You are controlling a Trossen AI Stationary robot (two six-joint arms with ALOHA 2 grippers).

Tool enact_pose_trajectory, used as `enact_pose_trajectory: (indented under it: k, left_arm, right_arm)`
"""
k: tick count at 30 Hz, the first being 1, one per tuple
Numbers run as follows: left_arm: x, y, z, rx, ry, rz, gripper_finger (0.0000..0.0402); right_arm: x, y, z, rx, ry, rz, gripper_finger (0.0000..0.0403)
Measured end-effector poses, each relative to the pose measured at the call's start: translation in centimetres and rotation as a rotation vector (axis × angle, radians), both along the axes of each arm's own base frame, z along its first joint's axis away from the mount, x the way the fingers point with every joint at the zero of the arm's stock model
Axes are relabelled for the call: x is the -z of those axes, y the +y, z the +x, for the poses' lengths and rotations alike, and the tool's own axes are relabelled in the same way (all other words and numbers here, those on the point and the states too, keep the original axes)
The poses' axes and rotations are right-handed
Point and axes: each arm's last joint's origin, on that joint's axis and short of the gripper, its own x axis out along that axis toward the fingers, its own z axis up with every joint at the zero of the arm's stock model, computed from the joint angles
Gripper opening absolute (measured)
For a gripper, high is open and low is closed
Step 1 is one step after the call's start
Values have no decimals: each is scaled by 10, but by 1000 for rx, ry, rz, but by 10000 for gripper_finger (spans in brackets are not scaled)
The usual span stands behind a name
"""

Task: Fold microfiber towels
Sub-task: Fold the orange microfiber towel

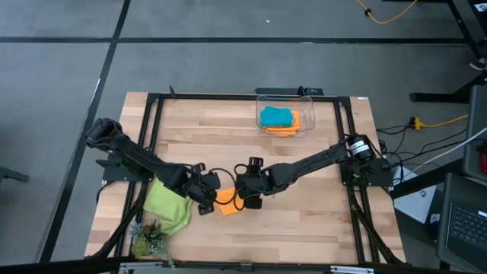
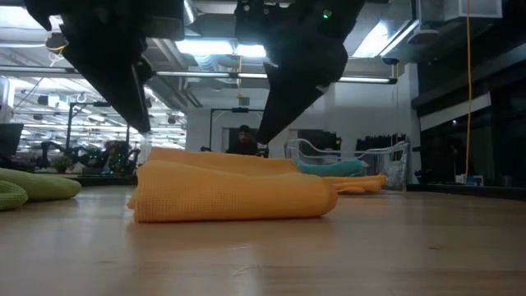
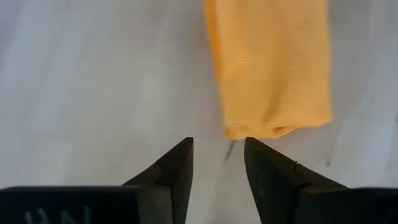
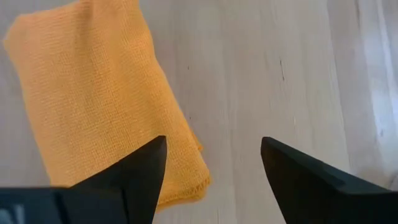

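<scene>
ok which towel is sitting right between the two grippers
The folded orange towel lying bare on the table. The other orange and turquoise ones lie in the clear bin; the lime green one lies under the left arm.

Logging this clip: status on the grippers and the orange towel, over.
Left gripper and right gripper open, empty, above the table. Folded orange towel lies flat between them. Green towel beside the left arm, nothing blocking.

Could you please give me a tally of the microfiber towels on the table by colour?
Orange towels: 2, one folded between the grippers, one in the clear bin
Turquoise blue towel: 1, on top in the clear bin
Lime green towel: 1, by the left arm
Total: 4 towels
</scene>
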Motion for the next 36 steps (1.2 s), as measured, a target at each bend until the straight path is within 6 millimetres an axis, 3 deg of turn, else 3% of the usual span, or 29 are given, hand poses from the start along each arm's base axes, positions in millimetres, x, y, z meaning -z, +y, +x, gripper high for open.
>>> enact_pose_trajectory:
  k: [5, 12, 18, 20, 23, 30, 36]
  left_arm:
    - [-11, 8, -14, -46, 33, 46, 135]
    - [-28, 22, -31, -87, 31, 173, 135]
    - [-40, 32, -47, -107, 45, 259, 135]
    - [-42, 34, -51, -113, 51, 291, 135]
    - [-44, 36, -54, -139, 44, 332, 135]
    - [-44, 35, -54, -141, 27, 339, 135]
    - [-44, 30, -55, -119, 21, 338, 135]
  right_arm:
    - [1, 2, 4, 45, -65, 43, 264]
    - [22, 8, 8, 71, -261, 187, 264]
    - [12, 36, 5, 144, -473, -55, 264]
    - [13, 46, 3, 215, -547, -63, 264]
    - [27, 59, 1, 322, -616, -24, 264]
    - [78, 88, 3, 434, -761, -62, 264]
    - [105, 89, 6, 522, -845, -114, 264]
